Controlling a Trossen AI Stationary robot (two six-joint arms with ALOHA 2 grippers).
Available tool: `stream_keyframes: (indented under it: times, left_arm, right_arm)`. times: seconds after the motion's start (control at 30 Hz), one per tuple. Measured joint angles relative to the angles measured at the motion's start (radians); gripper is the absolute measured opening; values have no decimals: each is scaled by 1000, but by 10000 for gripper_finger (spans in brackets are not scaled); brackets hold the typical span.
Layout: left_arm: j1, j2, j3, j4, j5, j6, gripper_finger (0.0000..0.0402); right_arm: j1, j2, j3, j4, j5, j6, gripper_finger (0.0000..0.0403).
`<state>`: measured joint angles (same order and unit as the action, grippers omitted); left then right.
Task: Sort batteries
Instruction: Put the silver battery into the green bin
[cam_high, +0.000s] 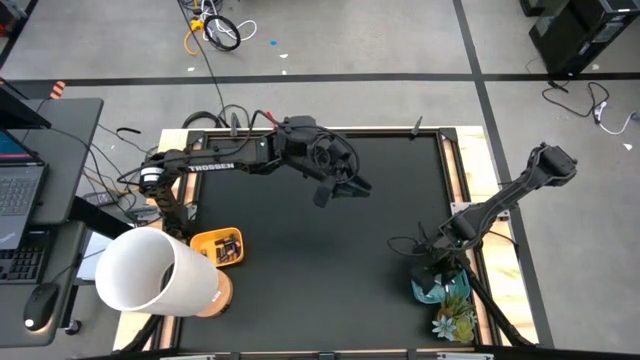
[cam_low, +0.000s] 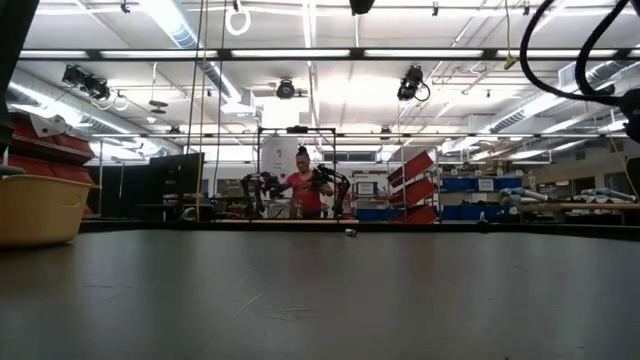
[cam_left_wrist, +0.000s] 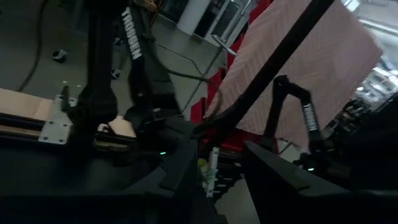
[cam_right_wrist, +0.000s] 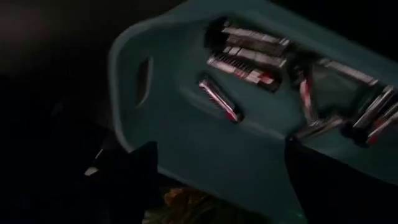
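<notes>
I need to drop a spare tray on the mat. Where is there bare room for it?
The black mat is bare across its middle and front, between the yellow bin and the teal bin. Crowded spots: the rear under the left hand and the right front corner under the right hand.

**Bright hall, dim wrist cameras**

From above you get even, soft light on the black table (cam_high: 400, 200), with hardly any shadow. At table height, ceiling strip lights (cam_low: 300, 55) glare white and wash out the far room, while the near tabletop is soft and out of focus. Your left wrist picture is dark and smeared by blur. Your right wrist picture is very dim; the teal bin (cam_right_wrist: 205, 137) and its batteries (cam_right_wrist: 242, 53) look blurred.
</notes>
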<state>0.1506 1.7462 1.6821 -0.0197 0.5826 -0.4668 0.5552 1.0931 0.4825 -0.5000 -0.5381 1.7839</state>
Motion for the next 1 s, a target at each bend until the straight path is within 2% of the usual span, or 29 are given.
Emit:
stream_keyframes:
  times: [0.2, 0.33, 0.5, 0.73, 1.0]
  left_arm:
    - [16, -14, -2, -47, -31, 61, 140]
    - [27, -66, -1, -103, -113, 163, 134]
    - [49, -108, -1, -219, -132, 260, 129]
    - [48, -141, -1, -369, -144, 361, 129]
    - [38, -199, -1, -491, -163, 467, 128]
  right_arm:
    - [0, 0, 97, -105, 5, 15, 327]
    - [-7, 0, 207, -276, 92, 13, 310]
    - [-55, 0, 330, -424, 234, -15, 293]
    - [-265, 9, 414, -405, 422, -184, 281]
    - [-585, 111, 418, -136, 436, -473, 279]
